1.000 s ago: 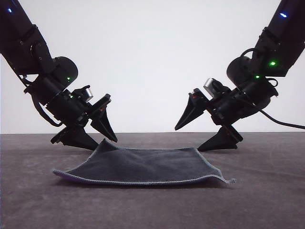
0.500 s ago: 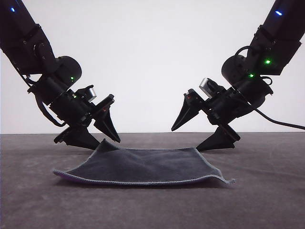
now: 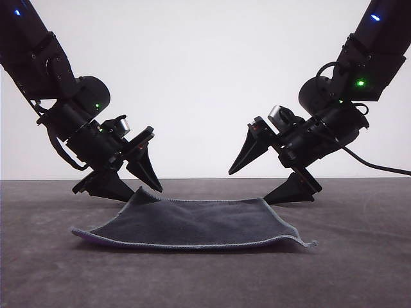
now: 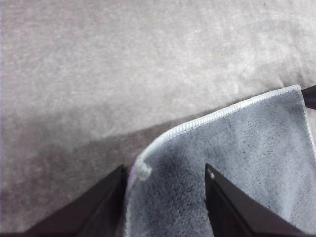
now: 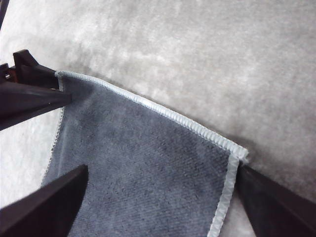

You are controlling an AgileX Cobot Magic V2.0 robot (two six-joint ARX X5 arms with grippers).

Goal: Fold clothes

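Note:
The clothes, one small square cloth [image 3: 192, 221], lie flat on the table with the dark grey face up. A sliver of purple shows along the near left edge. My left gripper [image 3: 144, 192] is open at the cloth's far left corner, which curls up a little. In the left wrist view that stitched corner [image 4: 142, 169] sits between the two fingers [image 4: 94, 210]. My right gripper [image 3: 249, 187] is open at the far right corner. Its wrist view shows the cloth [image 5: 148, 163] spanning the gap, with that corner [image 5: 240, 154] next to one fingertip [image 5: 269, 197].
The grey felt-like table top [image 3: 359, 269] runs on around the cloth on all sides. A plain white wall [image 3: 205, 64] stands behind. My left gripper's fingers [image 5: 24, 94] show at the cloth's other far corner in the right wrist view.
My right gripper has edged left and slightly down toward the cloth's far right corner. The left gripper shifted a little right early on, then held. The cloth has not moved.

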